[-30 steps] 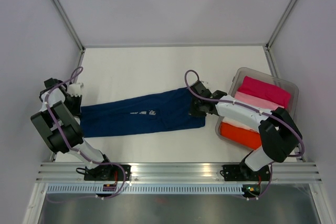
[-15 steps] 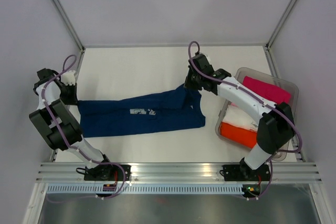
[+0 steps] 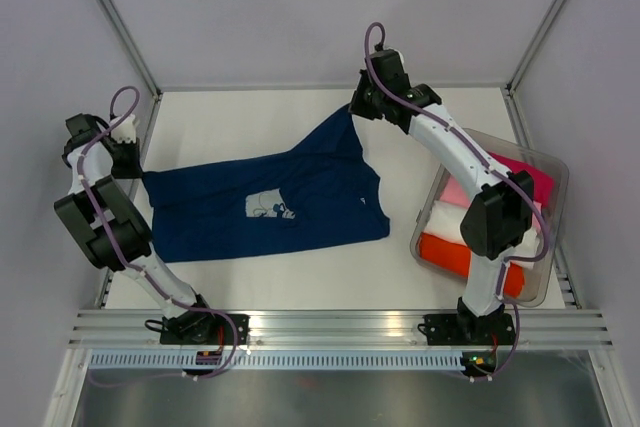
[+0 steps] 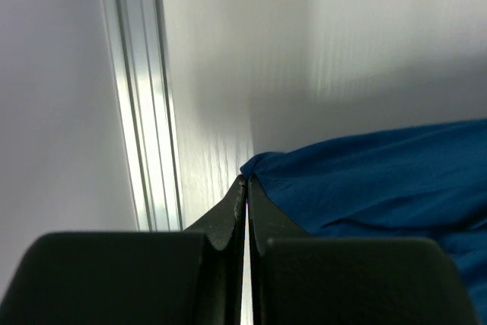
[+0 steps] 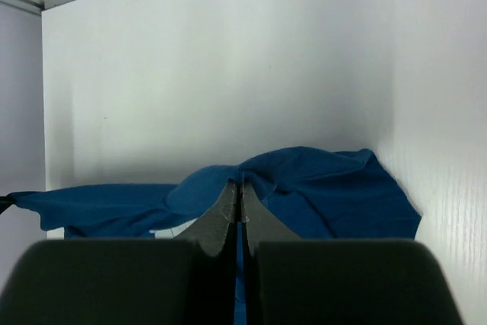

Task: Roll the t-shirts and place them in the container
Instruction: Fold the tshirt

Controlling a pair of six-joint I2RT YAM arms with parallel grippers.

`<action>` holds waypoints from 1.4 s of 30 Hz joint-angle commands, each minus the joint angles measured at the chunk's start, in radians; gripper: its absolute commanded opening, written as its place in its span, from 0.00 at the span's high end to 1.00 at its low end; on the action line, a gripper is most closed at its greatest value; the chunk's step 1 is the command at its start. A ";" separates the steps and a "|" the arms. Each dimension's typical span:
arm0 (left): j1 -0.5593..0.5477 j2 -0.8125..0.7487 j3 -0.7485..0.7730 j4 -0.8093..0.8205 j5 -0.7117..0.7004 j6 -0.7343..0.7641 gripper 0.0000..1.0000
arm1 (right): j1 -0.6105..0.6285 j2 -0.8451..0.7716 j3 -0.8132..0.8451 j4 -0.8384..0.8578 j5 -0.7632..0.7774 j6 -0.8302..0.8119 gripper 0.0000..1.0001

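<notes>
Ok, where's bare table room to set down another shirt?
Bare table behind the navy t-shirt, between the left gripper and right gripper, and a near strip between the shirt and the front rail. Crowded on the right: the shirt-filled bin.

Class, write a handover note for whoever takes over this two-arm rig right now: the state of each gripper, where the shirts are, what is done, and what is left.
Left gripper: shut on the left corner of the navy t-shirt, near the table's left rail.
Right gripper: shut on the same shirt's far right corner, lifted toward the back of the table.
Navy t-shirt: stretched between both grippers, print up, not rolled.
Clear bin on the right holds the magenta shirt, pink shirt, white shirt and orange shirt.
Done: no roll visible.
Left: lay the navy t-shirt flat, roll it, then probably the others.
</notes>
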State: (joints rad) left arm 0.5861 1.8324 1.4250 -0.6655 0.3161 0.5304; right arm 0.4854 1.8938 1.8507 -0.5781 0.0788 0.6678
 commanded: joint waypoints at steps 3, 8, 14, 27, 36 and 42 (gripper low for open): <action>-0.025 0.001 0.081 0.063 0.078 -0.046 0.98 | -0.013 0.016 0.090 -0.023 -0.005 -0.017 1.00; -0.023 0.004 0.068 0.057 0.077 -0.037 0.98 | -0.013 -0.022 0.010 -0.019 -0.017 0.001 1.00; -0.016 -0.079 -0.056 0.006 0.051 0.055 0.98 | -0.014 -0.145 -0.214 -0.003 -0.036 0.041 1.00; 0.040 -0.116 -0.153 -0.109 -0.115 0.155 0.98 | -0.002 -0.367 -0.519 -0.042 -0.074 0.116 1.00; 0.046 -0.084 -0.130 -0.146 -0.172 0.198 0.98 | 0.032 -0.410 -0.619 -0.032 -0.111 0.167 1.00; 0.049 -0.048 -0.126 -0.144 -0.203 0.210 0.98 | 0.050 -0.430 -0.674 -0.040 -0.105 0.177 1.00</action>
State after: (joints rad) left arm 0.6228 1.7657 1.2636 -0.8078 0.1547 0.6975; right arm 0.5259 1.5105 1.1954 -0.6144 -0.0292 0.8177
